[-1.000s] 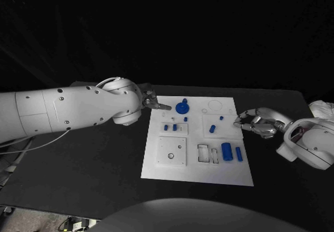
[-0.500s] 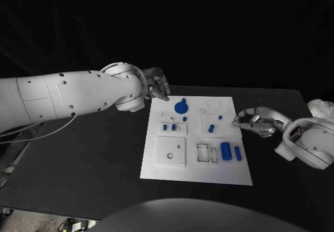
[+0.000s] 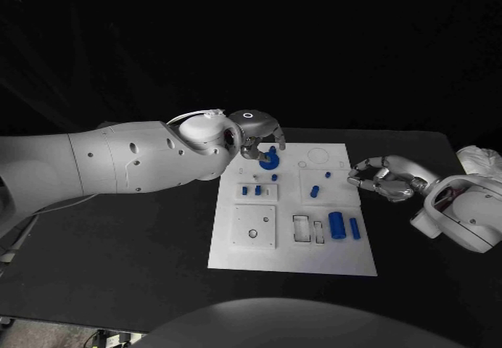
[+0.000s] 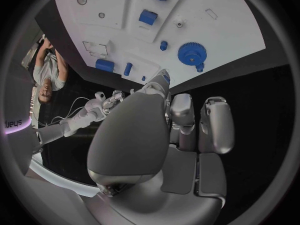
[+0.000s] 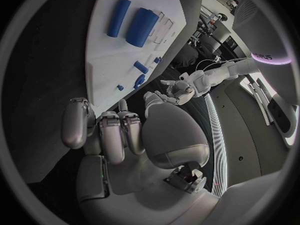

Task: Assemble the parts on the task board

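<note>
The white task board [image 3: 236, 250] lies mid-table. A blue gear [image 3: 270, 160] stands at its far side, also seen in the left wrist view [image 4: 189, 53]. My left hand [image 3: 262, 138] hovers just over the gear with fingers [image 4: 215, 122] spread and hanging down, holding nothing. Small blue pegs [image 3: 257, 190] sit in the board's middle row, another peg [image 3: 314, 191] to their right. A thick blue cylinder [image 3: 336, 225] and a slim one [image 3: 355, 228] lie near the right edge. My right hand [image 3: 379, 180] stays beside the board's right edge, fingers [image 5: 112, 135] curled in, empty.
A square white plate with a hole [image 3: 254, 226] and two narrow rectangular slots [image 3: 303, 228] occupy the board's near half. A pale cloth-like object [image 3: 479, 158] lies at the table's far right. Bare black table surrounds the board.
My left hand has swung from the board's far left corner rightward and now hangs over the blue gear. The right hand has hardly moved.
</note>
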Controlling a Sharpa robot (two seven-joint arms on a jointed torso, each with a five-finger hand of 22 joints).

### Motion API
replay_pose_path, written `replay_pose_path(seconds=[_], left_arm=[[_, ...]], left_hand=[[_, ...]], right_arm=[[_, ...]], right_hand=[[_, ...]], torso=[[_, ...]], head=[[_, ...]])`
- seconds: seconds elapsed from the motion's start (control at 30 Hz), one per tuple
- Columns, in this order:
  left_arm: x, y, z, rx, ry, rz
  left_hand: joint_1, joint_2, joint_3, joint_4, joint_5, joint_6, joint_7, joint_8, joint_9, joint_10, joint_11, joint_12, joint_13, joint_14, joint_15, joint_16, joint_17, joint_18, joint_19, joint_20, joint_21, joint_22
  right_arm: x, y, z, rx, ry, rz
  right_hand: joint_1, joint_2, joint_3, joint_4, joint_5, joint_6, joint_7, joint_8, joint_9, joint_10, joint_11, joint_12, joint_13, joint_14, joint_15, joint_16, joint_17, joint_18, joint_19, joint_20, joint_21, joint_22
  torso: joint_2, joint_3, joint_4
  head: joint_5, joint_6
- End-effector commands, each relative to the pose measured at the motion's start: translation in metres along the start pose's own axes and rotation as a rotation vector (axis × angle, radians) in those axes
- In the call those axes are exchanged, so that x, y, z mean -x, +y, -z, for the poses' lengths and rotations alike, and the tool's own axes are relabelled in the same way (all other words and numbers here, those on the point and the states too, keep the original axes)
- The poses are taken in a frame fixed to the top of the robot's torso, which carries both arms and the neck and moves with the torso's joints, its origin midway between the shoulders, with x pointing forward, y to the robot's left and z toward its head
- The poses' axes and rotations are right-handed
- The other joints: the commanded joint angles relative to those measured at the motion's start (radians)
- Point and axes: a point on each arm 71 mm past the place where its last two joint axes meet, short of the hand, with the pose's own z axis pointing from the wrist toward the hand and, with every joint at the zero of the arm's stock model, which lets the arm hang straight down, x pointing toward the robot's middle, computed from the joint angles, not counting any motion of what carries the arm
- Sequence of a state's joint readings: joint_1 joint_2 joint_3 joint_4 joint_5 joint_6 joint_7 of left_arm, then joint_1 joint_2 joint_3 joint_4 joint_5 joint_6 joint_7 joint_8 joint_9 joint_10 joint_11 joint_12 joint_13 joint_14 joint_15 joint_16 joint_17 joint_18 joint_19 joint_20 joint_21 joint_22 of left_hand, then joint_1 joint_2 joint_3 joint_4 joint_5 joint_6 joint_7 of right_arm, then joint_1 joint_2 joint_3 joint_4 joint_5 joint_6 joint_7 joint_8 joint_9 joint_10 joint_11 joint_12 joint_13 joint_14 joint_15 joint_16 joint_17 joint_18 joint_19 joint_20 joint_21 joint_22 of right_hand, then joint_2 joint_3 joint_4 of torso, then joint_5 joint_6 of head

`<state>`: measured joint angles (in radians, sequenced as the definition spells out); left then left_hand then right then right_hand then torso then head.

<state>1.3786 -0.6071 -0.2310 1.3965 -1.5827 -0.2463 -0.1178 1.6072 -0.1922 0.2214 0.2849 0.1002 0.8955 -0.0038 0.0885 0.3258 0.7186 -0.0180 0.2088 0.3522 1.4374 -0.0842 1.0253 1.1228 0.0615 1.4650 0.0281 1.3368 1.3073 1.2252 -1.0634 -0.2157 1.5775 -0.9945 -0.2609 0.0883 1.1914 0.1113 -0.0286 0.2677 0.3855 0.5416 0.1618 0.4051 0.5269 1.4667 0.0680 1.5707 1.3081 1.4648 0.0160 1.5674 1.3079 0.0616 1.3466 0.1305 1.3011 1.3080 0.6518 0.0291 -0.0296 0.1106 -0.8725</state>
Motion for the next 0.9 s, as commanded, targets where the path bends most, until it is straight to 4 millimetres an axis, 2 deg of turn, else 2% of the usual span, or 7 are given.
replay_pose_path(seconds=[0.03, 0.4, 0.53, 0.9], left_arm=[[-0.004, -0.005, -0.003, -0.086, 0.035, -0.138], [-0.014, -0.01, -0.007, -0.109, 0.053, -0.141], [-0.022, -0.013, -0.009, -0.119, 0.071, -0.14], [-0.032, -0.016, -0.014, -0.127, 0.049, -0.13]], left_hand=[[0.005, 0.005, 0.016, -0.002, 0.01, 0.025, 0.014, -0.002, -0.014, 0.022, 0.001, 0.01, -0.023, 0.005, -0.003, 0.015, -0.002, -0.007, 0.019, -0.005, -0.008, 0.184], [0.007, 0.004, 0.047, -0.007, 0.017, 0.1, 0.024, 0.016, -0.047, 0.088, 0.003, 0.039, -0.08, -0.008, -0.001, 0.042, -0.022, -0.006, 0.018, -0.005, -0.018, 0.185], [0.005, 0.001, 0.05, -0.008, 0.015, 0.11, 0.025, 0.019, -0.053, 0.096, 0.002, 0.041, -0.091, 0.003, -0.001, 0.078, 0.001, -0.007, 0.02, -0.005, -0.015, 0.187], [0.001, 0.006, 0.058, -0.009, 0.022, 0.115, 0.033, 0.017, -0.065, 0.112, 0.009, 0.044, -0.109, 0.001, 0.002, 0.087, -0.008, -0.006, 0.02, -0.004, -0.017, 0.187]], right_arm=[[0.0, 0.003, 0.0, 0.037, -0.013, -0.007], [0.002, 0.0, 0.001, 0.033, -0.015, -0.009], [0.001, 0.0, 0.001, 0.032, -0.012, -0.011], [0.0, -0.002, 0.001, 0.025, -0.006, -0.012]], right_hand=[[0.008, 0.004, -0.002, -0.002, 0.005, -0.004, -0.002, -0.002, -0.001, 0.104, 0.006, 0.0, 0.263, 0.106, 0.004, 0.003, 0.263, 0.011, 0.004, 0.001, 0.006, 0.165], [0.009, 0.006, -0.002, -0.001, 0.006, -0.004, -0.003, -0.001, -0.001, 0.104, 0.006, 0.0, 0.263, 0.106, 0.004, 0.003, 0.263, 0.011, 0.004, 0.001, 0.006, 0.165], [0.009, 0.006, -0.001, -0.001, 0.006, -0.003, -0.003, -0.001, -0.002, 0.104, 0.006, 0.0, 0.263, 0.106, 0.004, 0.003, 0.263, 0.011, 0.004, 0.001, 0.006, 0.165], [0.009, 0.006, -0.001, -0.001, 0.006, -0.003, -0.003, -0.001, -0.002, 0.104, 0.006, 0.0, 0.263, 0.106, 0.004, 0.003, 0.263, 0.011, 0.004, 0.001, 0.006, 0.165]], torso=[[0.001, -0.0003, -0.0012], [0.0, -0.001, 0.0007], [0.0, -0.0011, 0.0016], [0.0, -0.0005, 0.0005]], head=[[-0.003, 0.0], [-0.011, 0.0], [-0.014, 0.0], [-0.011, 0.0]])
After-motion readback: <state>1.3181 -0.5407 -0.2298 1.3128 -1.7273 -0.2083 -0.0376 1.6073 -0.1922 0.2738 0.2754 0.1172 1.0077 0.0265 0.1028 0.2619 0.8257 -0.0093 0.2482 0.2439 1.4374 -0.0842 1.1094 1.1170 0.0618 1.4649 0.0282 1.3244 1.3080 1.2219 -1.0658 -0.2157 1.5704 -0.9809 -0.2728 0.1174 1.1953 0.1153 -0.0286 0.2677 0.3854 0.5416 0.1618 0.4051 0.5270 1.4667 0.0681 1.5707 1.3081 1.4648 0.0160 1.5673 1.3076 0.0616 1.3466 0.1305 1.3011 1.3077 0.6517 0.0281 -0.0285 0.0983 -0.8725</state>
